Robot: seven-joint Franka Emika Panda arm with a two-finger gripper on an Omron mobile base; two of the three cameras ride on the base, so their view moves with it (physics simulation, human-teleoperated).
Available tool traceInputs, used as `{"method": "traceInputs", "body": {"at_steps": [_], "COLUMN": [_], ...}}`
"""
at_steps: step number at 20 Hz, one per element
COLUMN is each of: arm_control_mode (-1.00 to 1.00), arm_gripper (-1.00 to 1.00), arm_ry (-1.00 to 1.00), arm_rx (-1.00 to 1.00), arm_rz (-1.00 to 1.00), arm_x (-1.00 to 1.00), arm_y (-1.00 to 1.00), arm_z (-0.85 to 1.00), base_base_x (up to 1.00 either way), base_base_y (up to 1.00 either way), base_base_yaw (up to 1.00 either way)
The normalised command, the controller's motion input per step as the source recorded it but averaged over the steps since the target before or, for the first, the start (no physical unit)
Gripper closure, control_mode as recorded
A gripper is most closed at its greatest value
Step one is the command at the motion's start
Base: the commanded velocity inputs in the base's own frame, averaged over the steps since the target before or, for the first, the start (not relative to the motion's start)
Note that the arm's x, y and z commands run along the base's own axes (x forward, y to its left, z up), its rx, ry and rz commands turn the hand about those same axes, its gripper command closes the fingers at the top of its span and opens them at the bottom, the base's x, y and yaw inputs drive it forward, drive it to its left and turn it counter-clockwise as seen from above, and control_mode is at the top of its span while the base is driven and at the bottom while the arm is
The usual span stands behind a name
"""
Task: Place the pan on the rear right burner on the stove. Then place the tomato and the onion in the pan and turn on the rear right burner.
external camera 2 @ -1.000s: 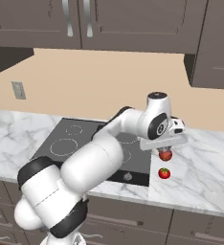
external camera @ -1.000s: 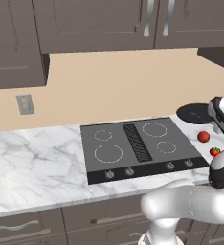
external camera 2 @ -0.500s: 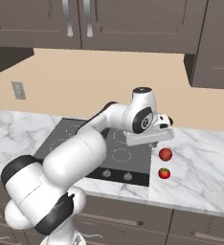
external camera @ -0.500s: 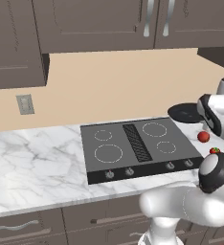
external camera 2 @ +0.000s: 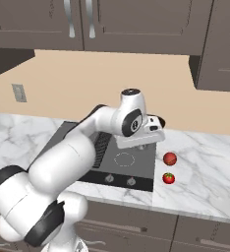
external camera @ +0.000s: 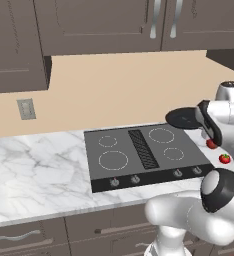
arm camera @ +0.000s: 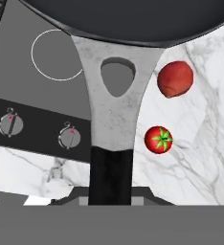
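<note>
The gripper (arm camera: 110, 194) was closed almost fully on the dark end of the pan's handle, and the pan (arm camera: 126, 21) hung clear of the surfaces below it. In the left base view the pan (external camera: 183, 118) was carried in the air over the right edge of the stove (external camera: 144, 156), close to the rear right burner (external camera: 161, 135) but not yet set on it. The tomato (arm camera: 159, 139) and the onion (arm camera: 175, 79) lay on the marble counter (arm camera: 205, 119) just right of the stove, near each other but apart, the onion farther back. Judgement: the pan looked rigid and fairly heavy, and held by the far end of its handle it would tend to tip rim-down, so a level, slow lowering seemed wise. The tomato appeared round and smooth, likely to roll or squirt from the fingertips; a hold across its widest part from above seemed best. The same applied to the onion, probably the firmer of the two. Knobs (arm camera: 11, 124) sat along the stove's front edge.
</note>
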Motion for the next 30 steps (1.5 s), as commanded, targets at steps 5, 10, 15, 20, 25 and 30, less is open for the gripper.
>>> {"method": "traceInputs", "body": {"at_steps": [5,10,15,20,25,30], "arm_control_mode": [-1.0,-1.0,-1.0,-1.0,-1.0,-1.0], "arm_gripper": [1.0,1.0,1.0,1.0,1.0,1.0], "arm_ry": [-0.04,-0.06,-0.11,-0.07,-0.02,0.0], "arm_rx": [0.0,0.0,-0.01,-0.02,0.0,0.0], "arm_rz": [0.04,0.06,0.07,0.1,0.14,0.15], "arm_x": [0.01,0.13,0.24,0.27,0.22,0.04], "arm_y": [0.25,0.05,0.0,0.0,0.0,-0.03], "arm_z": [-0.06,-0.13,-0.29,-0.2,-0.06,0.0], "base_base_x": [0.0,0.0,0.0,0.0,0.0,0.0], "base_base_y": [0.0,0.0,0.0,0.0,0.0,0.0], "base_base_yaw": [0.0,0.0,0.0,0.0,0.0,0.0]}}
